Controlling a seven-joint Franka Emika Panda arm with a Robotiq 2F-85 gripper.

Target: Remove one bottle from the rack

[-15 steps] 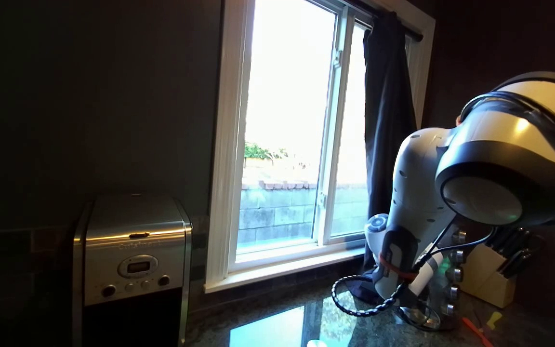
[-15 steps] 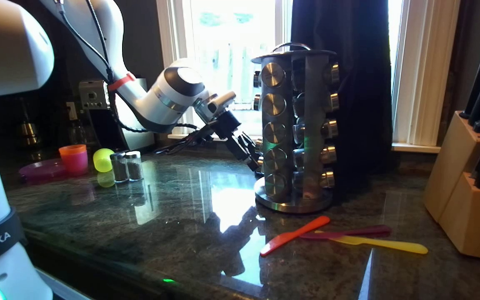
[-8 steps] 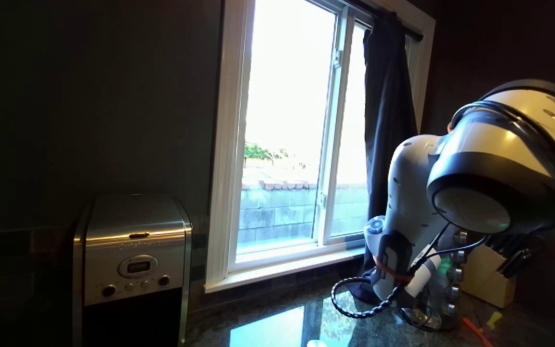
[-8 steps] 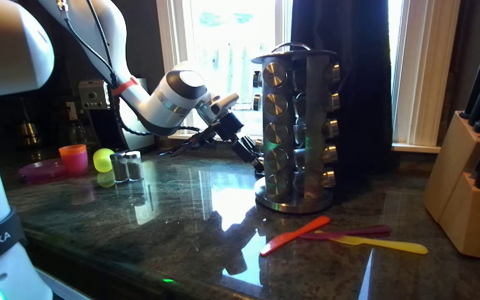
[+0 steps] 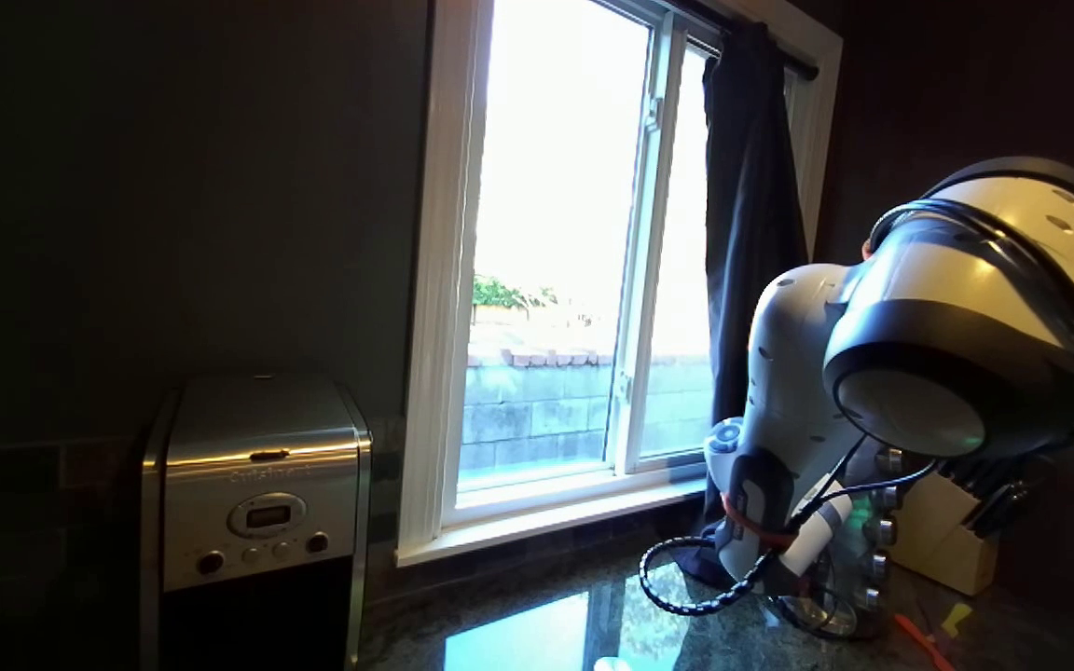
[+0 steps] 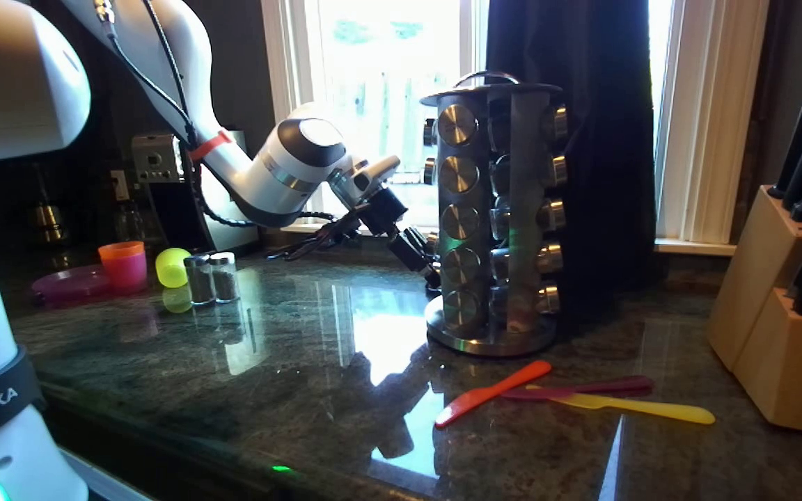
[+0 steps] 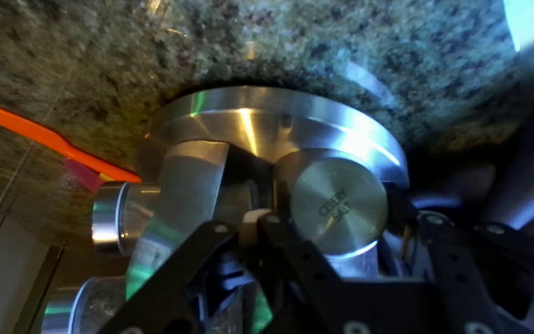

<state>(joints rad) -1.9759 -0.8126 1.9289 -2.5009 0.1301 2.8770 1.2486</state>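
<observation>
Countertop (image 6: 185, 369) is brightly lit by the window (image 6: 401, 104), the celery-salt bottle (image 7: 340, 206) in the spice rack (image 6: 528, 202) clamped by the gripper (image 6: 432, 275).

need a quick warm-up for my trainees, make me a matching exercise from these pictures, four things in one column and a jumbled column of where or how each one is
Things
1. celery salt bottle
2. orange knife
3. pair of shakers
4. knife block

Places and states
a. pale wood, dark handles sticking out
b. upright, side by side on the counter
c. between the fingers of the claw
d. lying near the foot of the rack

Right pairs: 1-c; 2-d; 3-b; 4-a
</observation>
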